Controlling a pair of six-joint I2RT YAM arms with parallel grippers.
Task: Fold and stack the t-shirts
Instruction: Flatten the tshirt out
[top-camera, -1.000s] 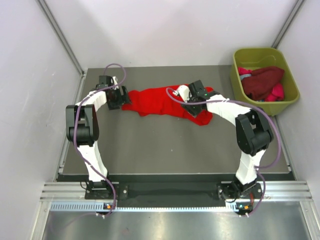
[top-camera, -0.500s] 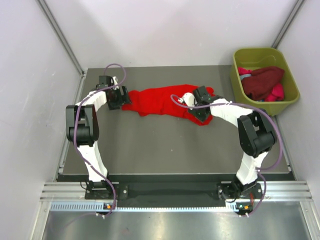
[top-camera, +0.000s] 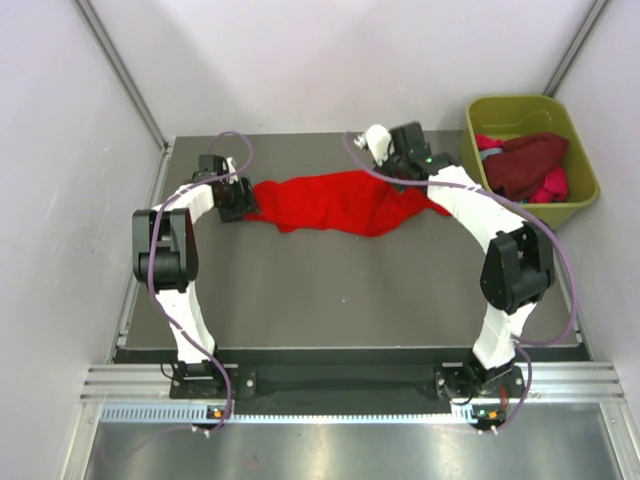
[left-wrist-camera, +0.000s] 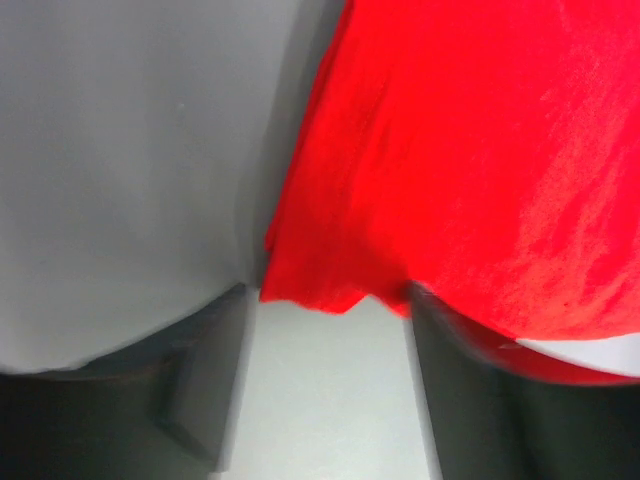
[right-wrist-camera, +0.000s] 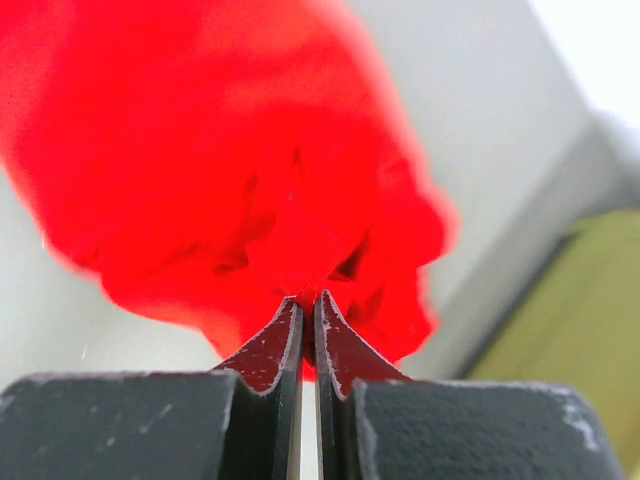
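From above, your bright red t-shirt lies stretched across the table, from the left gripper to the right gripper. At your left wrist, its hem lies between the fingers, and the jaws stand apart. At your right wrist, the jaws are clenched on a pinch of the red cloth.

Bright red t-shirt: large, unfolded, bunched into long wrinkled band across far half of table, running left to right. Left end lies flat. Right end gathered to point near far edge, pinched in right gripper. Dark maroon t-shirt: crumpled heap in olive-green tub, far right. Magenta-pink t-shirt: beside it, partly showing.
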